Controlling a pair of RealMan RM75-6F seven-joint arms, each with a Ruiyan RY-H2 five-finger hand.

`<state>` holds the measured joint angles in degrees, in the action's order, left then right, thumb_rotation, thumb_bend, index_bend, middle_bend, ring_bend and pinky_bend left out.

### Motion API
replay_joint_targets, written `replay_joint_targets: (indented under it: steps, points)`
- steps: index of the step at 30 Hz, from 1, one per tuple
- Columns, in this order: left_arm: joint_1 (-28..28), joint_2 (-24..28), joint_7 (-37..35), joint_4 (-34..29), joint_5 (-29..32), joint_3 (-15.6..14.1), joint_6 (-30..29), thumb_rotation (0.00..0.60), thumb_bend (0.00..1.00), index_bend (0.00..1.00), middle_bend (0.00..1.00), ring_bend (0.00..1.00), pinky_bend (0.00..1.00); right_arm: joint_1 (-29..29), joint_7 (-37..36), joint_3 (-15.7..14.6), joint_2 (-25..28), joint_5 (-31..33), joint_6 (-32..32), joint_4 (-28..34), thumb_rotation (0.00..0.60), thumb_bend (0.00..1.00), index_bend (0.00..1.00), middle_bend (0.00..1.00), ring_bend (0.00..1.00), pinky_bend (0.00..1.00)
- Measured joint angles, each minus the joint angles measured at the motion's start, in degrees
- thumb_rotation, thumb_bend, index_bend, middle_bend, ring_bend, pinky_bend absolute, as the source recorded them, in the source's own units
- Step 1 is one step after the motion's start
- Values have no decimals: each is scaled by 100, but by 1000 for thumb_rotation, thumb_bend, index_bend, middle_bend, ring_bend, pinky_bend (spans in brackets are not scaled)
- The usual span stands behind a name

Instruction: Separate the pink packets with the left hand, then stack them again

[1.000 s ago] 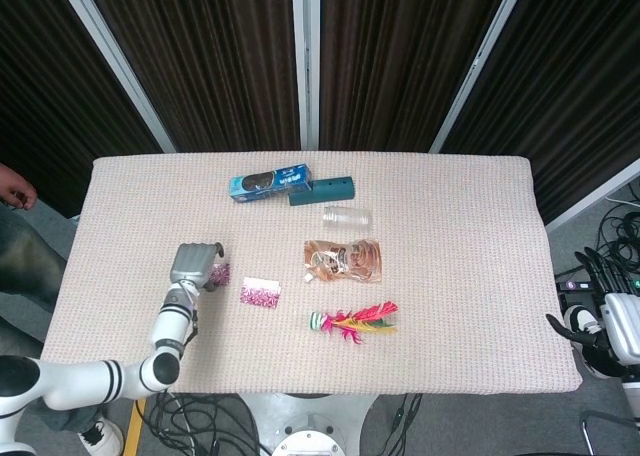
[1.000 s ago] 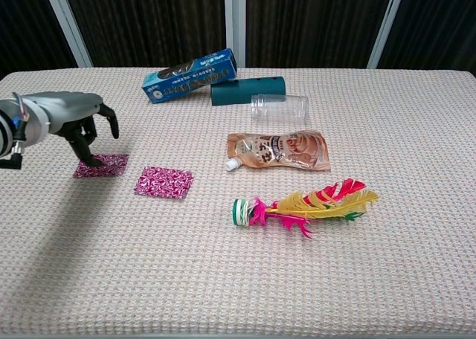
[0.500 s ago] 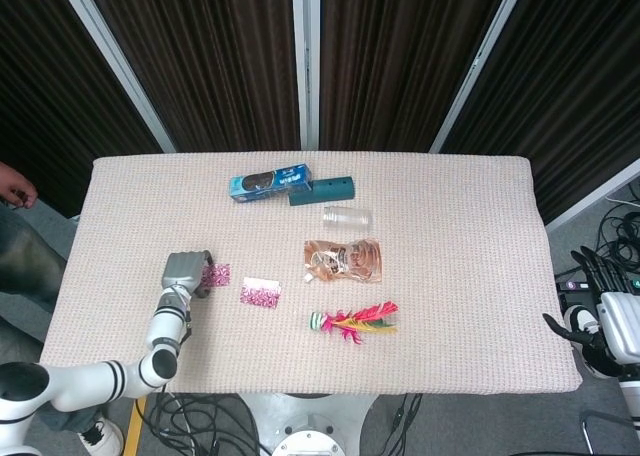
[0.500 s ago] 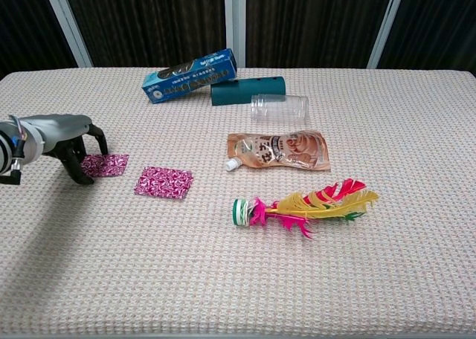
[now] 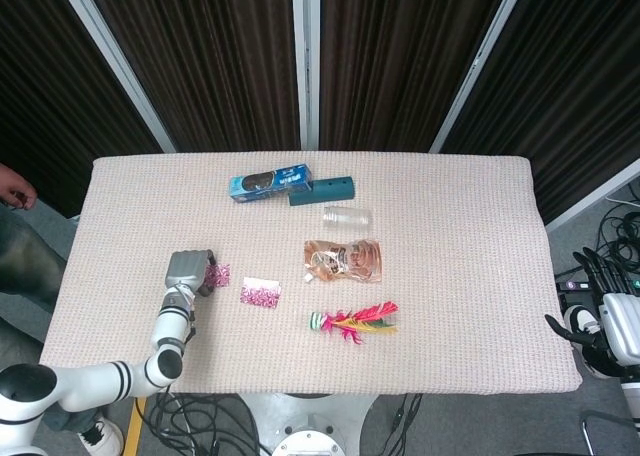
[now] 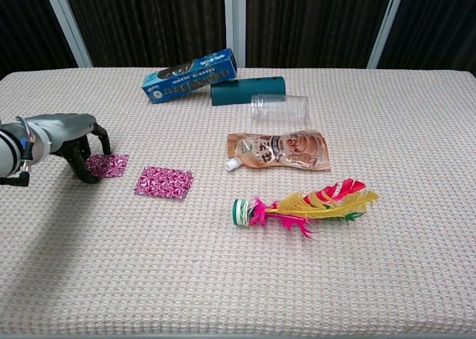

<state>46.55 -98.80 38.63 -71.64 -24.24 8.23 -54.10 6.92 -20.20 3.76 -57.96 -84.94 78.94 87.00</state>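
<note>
Two pink packets lie flat and apart on the table's left side. The left packet (image 6: 110, 165) (image 5: 219, 274) has my left hand (image 6: 69, 134) (image 5: 186, 272) arched over its left end. The fingertips (image 6: 88, 177) come down at that edge and hide it. Whether they pinch the packet does not show. The second packet (image 6: 163, 183) (image 5: 260, 295) lies a short way to the right, touching nothing. My right hand (image 5: 612, 321) hangs off the table's right edge with its fingers apart and nothing in them. Only the head view shows it.
A blue box (image 6: 190, 75) and a teal box (image 6: 247, 91) lie at the back, with a clear cup (image 6: 280, 107) on its side beside them. An orange pouch (image 6: 279, 151) and a feathered shuttlecock (image 6: 301, 204) lie right of the packets.
My left hand came down from above the left packet and settled over its left end. Both packets stayed in place. The right hand barely moved.
</note>
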Motion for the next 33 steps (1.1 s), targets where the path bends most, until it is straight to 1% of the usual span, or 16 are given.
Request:
replay_joint_targets:
  steps: [4,11,18,26,33]
  points:
    - [-25,3,-26,11,-96,9,-1,600,271,486,932,941,983,2,17,1,4,-3,4,17,415,137,5,0,0,0]
    - [-58,110,-20,-170,-270,17,-72,600,272,497,932,941,983,5,35,5,10,-7,13,38,415,137,5,1,0,0]
    - [-38,274,-14,-610,-438,117,-217,600,273,489,932,941,983,-1,21,-1,2,-6,16,27,415,135,5,3,0,0]
    - [217,322,239,-1108,-444,288,-339,600,273,487,932,941,983,-37,-31,-7,10,14,45,-13,421,134,5,4,0,0]
    - [485,102,580,-1327,-266,323,-471,600,273,485,931,941,983,-49,-91,-17,-15,37,21,-89,414,135,6,3,0,0]
